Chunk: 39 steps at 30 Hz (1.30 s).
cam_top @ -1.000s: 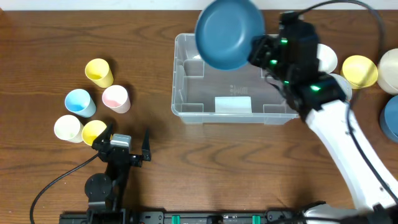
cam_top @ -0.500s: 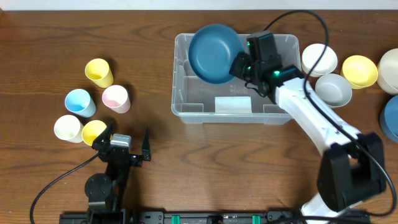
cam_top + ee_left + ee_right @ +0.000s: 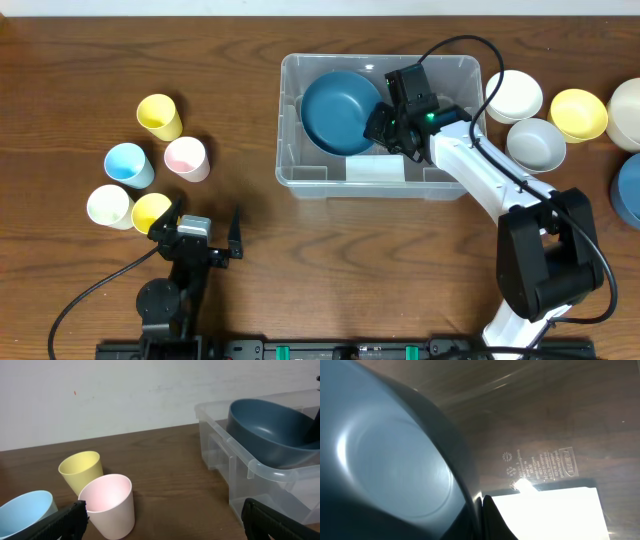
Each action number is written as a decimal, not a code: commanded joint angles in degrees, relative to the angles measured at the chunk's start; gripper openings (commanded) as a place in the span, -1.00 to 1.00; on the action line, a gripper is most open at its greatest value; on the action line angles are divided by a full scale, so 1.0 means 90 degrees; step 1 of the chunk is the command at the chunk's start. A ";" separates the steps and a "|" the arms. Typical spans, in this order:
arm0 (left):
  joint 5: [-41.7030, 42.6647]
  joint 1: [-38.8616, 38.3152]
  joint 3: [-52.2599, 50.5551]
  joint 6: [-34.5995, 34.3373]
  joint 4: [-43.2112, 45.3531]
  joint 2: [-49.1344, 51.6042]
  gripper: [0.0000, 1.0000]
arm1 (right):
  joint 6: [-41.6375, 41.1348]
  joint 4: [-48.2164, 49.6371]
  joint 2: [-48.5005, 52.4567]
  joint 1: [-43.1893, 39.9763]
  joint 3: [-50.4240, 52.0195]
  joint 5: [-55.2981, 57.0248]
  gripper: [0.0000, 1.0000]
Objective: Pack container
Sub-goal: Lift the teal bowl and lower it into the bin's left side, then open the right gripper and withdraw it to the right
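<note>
The container [image 3: 300, 170] is a large clear bin at the back middle of the table, with a white label [image 3: 374, 167] on its floor. A dark blue bowl [image 3: 338, 112] sits tilted in its left half, down between the walls. My right gripper [image 3: 384, 126] is shut on the bowl's right rim. The right wrist view has the bowl [image 3: 385, 460] filling its left side, the pinched rim at my right gripper [image 3: 481, 506], and the label [image 3: 545, 512] underneath. My left gripper [image 3: 206, 237] is open and empty at the front left. The left wrist view shows the container [image 3: 240, 467] and bowl [image 3: 270, 430] to the right.
Several cups stand at the left: yellow [image 3: 158, 115], blue [image 3: 127, 163], pink [image 3: 186, 156], cream [image 3: 108, 205] and another yellow [image 3: 150, 210]. Right of the bin sit a white bowl [image 3: 513, 95], a grey bowl [image 3: 536, 143], a yellow bowl [image 3: 578, 112] and two more at the edge.
My right arm has brought the blue bowl down from above the bin's back rim into its left half. The left arm has not moved.
</note>
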<state>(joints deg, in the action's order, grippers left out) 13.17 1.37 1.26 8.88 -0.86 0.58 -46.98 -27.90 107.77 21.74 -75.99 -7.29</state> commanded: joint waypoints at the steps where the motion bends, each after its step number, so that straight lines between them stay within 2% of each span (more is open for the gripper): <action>1: 0.0085 0.0024 -0.0114 0.0034 -0.0214 -0.0039 0.96 | -0.0121 -0.0022 0.0034 0.0121 -0.0007 -0.0046 -0.86; 7: 0.0085 0.0024 -0.0114 0.0034 -0.0211 -0.0039 0.96 | -0.0136 -0.0049 0.0112 0.0175 -0.0007 -0.0022 -0.73; 8: 0.0085 0.0024 -0.0114 0.0032 -0.0211 -0.0039 0.96 | -0.0136 -0.0051 0.0112 0.0175 -0.0007 -0.0024 -0.63; 11: 0.0085 0.0024 -0.0114 0.0032 -0.0211 -0.0039 0.96 | -0.0134 -0.0049 0.0112 0.0175 -0.0007 -0.0024 -0.13; 14: 0.0085 0.0024 -0.0114 0.0034 -0.0214 -0.0039 0.96 | -0.0126 -0.0107 0.0112 0.0175 -0.0007 -0.0022 0.19; 16: 0.0085 0.0024 -0.0114 0.0034 -0.0211 -0.0039 0.96 | -0.0080 -0.0121 0.0112 0.0175 -0.0007 -0.0027 0.28; 22: 0.0085 0.0024 -0.0114 0.0034 -0.0211 -0.0039 0.96 | 0.0311 -0.0080 -0.0282 0.0063 -0.0226 -0.0036 0.36; 26: 0.0085 0.0024 -0.0114 0.0032 -0.0211 -0.0039 0.96 | 0.0916 -0.0476 -0.0979 -0.0097 -0.1003 0.0036 0.62; 28: 0.0085 0.0024 -0.0114 0.0034 -0.0214 -0.0039 0.96 | 0.0993 -0.0993 -0.1324 -0.0248 -0.1467 0.0644 0.75; 31: 0.0085 0.0024 -0.0114 0.0032 -0.0214 -0.0039 0.96 | 0.0940 -0.2074 -0.1824 -0.0731 -0.2113 0.2069 0.89; 32: 0.0085 0.0024 -0.0114 0.0032 -0.0214 -0.0039 0.96 | 0.0823 -0.2421 -0.1962 -0.0935 -0.2239 0.2472 0.96; 34: 0.0085 0.0024 -0.0114 0.0032 -0.0211 -0.0039 0.96 | 0.0406 -0.3157 -0.2276 -0.1535 -0.2336 0.3162 0.99; 39: 0.0085 0.0024 -0.0114 0.0034 -0.0211 -0.0039 0.96 | -0.0500 -0.4675 -0.2494 -0.3604 -0.2317 0.3361 0.98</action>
<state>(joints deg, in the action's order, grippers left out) 13.17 1.37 1.26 8.88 -0.89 0.58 -45.82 -67.72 83.11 -4.78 -97.82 17.76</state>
